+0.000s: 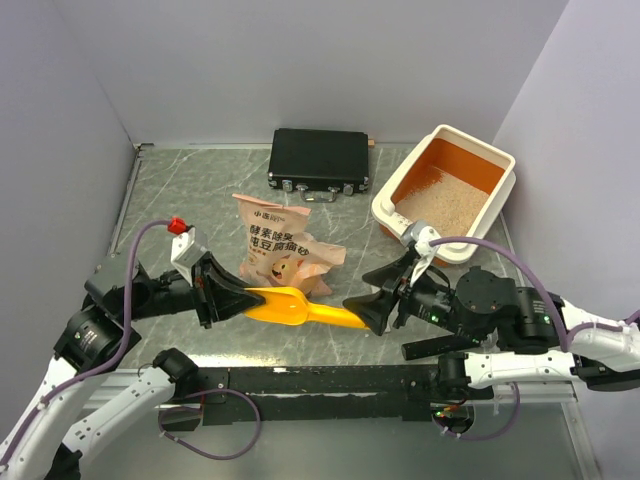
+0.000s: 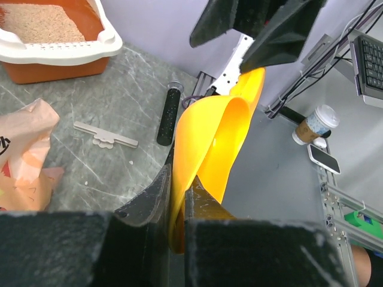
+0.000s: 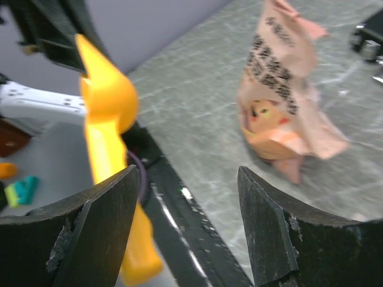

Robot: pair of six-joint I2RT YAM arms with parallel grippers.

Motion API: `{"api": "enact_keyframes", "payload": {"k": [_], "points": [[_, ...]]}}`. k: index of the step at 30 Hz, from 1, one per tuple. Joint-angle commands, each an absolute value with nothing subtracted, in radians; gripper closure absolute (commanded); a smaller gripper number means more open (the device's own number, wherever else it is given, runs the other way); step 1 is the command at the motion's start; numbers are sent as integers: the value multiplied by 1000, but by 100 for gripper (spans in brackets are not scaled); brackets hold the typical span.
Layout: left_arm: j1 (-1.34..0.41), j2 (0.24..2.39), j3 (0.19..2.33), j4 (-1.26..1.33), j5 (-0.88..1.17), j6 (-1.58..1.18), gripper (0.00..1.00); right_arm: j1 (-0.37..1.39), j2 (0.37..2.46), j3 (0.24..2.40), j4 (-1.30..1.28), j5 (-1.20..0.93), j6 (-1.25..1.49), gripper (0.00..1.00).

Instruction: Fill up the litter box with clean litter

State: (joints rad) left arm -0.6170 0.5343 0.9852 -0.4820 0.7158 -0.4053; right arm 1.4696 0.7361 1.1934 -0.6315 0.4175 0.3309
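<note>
The left gripper (image 1: 240,297) pinches the bowl end of the yellow plastic scoop (image 1: 295,306) near the table's (image 1: 180,190) near edge. The right gripper (image 1: 362,308) has its fingers spread wide, with the scoop's handle just beside one of them. The litter box (image 2: 60,52) sits at the far right, with clean litter (image 1: 445,200) covering part of its orange floor. A printed paper bag (image 1: 275,245) lies mid-table, with a black case (image 1: 320,160) beyond it.

Left arm (image 1: 120,290), right arm (image 1: 490,300): black joint housings, white lower links, purple-grey cable (image 1: 478,240) looped along each. Red cap (image 1: 178,224) on left wrist's white module (image 1: 188,248). Left gripper (image 1: 240,298), right gripper (image 1: 362,308): black wedge fingers, scuffed grey edges.
</note>
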Motion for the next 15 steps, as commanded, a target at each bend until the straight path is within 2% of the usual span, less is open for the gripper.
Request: {"api": "enact_keyframes", "payload": {"k": [1,15], "points": [[-617,532,982,-367,724,-437,99,1468,698,1157,-450,290,388,27],[-617,523,988,-339,709,-443,99,1468,672,1078,-374,225,439,30]]}}
